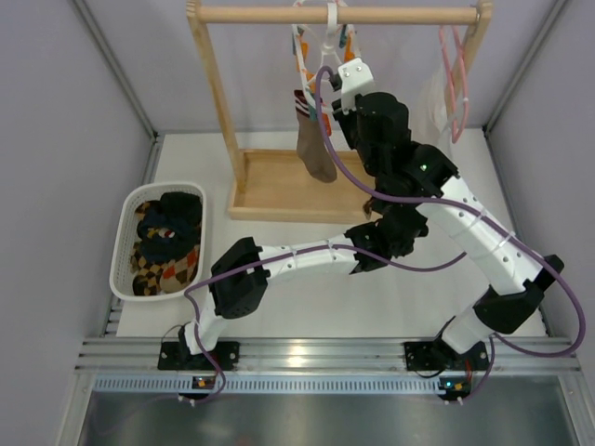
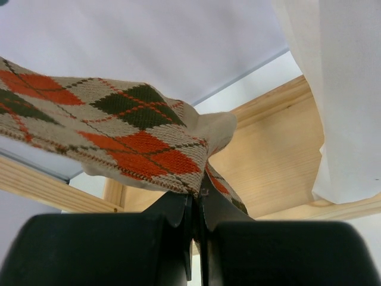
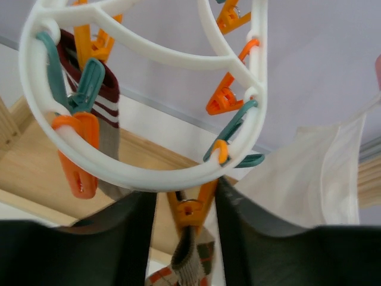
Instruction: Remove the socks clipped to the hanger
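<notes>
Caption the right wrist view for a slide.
Right gripper open around an orange clip holding an argyle sock, just under the white hanger; a striped-cuff sock hangs left.

Grey walls (image 1: pixel 56 139), white tabletop (image 1: pixel 372 307)

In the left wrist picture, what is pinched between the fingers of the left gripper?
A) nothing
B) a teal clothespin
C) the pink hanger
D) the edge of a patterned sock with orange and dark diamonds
D: the left gripper is closed on the edge of the patterned sock, whose fabric runs from the fingertips toward the upper left.
</notes>
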